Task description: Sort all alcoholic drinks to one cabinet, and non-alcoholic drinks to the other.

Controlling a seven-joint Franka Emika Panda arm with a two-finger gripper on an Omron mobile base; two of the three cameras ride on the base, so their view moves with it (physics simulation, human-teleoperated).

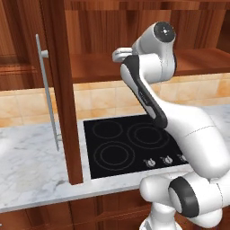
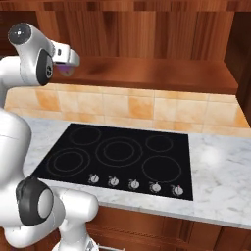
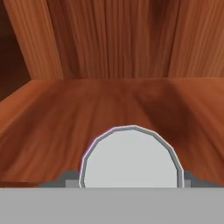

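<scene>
With the purple can (image 3: 131,157) filling the lower centre of the hand view, clamped between the fingers over the cabinet (image 3: 65,105) shelf, lower it level until it seats, then release.

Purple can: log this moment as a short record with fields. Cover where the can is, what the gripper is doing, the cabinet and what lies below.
can: purple can, silver top facing the hand camera, purple side glimpsed in the right base view
holder: gripper, closed on the can
position: over the cabinet shelf, near its front edge; contact with the shelf cannot be told
cabinet: door open, silver handle
shelf contents: bare wood ahead of the can
below: black cooktop on marble counter
</scene>
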